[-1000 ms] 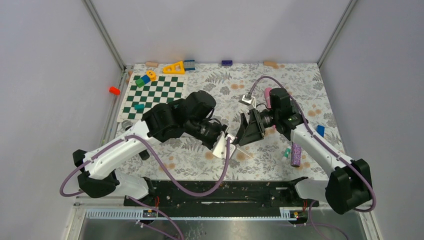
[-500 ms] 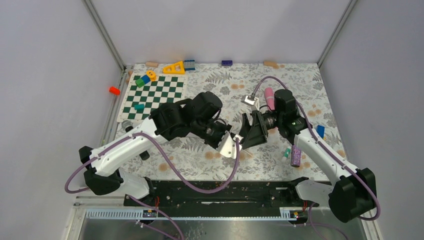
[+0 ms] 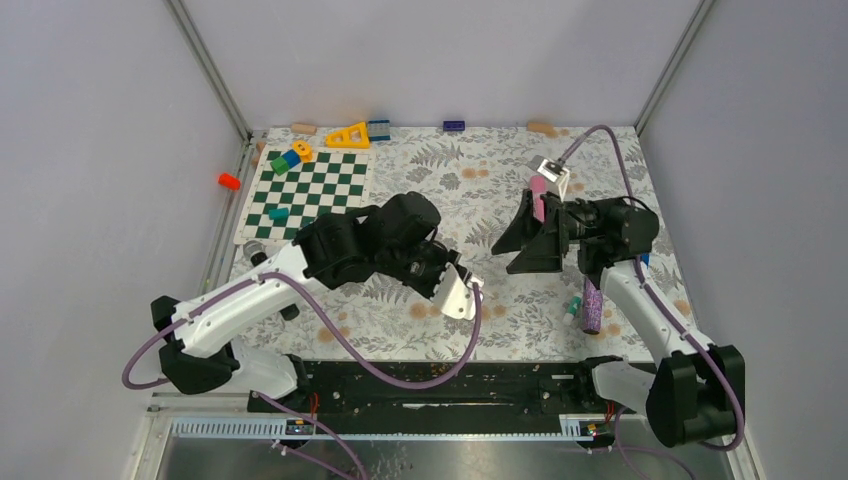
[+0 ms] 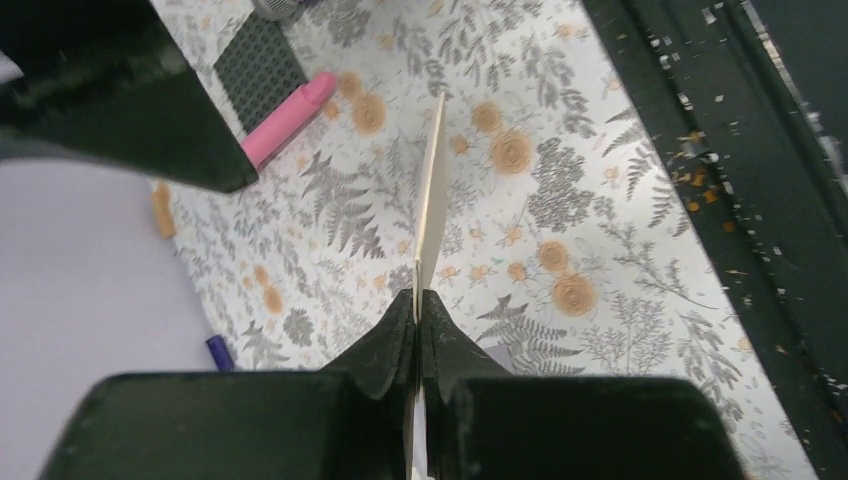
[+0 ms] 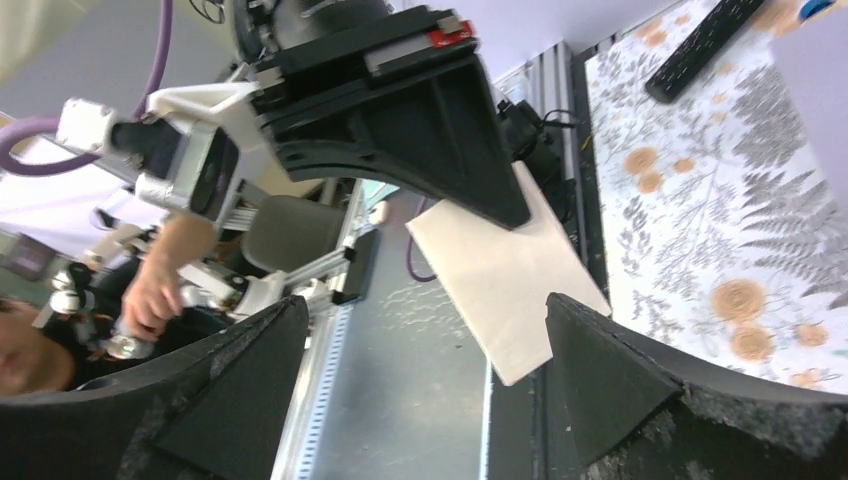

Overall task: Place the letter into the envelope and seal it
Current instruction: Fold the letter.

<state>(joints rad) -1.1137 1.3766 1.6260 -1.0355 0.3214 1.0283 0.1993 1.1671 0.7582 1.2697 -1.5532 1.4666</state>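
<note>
Left end effector (image 4: 417, 300) clamped on letter (image 4: 432, 200); right end effector (image 5: 420, 305) wide open, empty

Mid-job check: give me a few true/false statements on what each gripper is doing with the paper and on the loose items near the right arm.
1. The left gripper is shut on a paper sheet. True.
2. The right gripper is clamped on the same sheet. False: its jaws stand wide open and clear of the sheet.
3. The pink marker is held in the right gripper. False: it lies on the fern-print tablecloth.
4. A purple cylinder lies on the table beside the right arm. True.
5. The sheet lies flat on the table. False: it is held up off the table, pinched at one edge.
</note>
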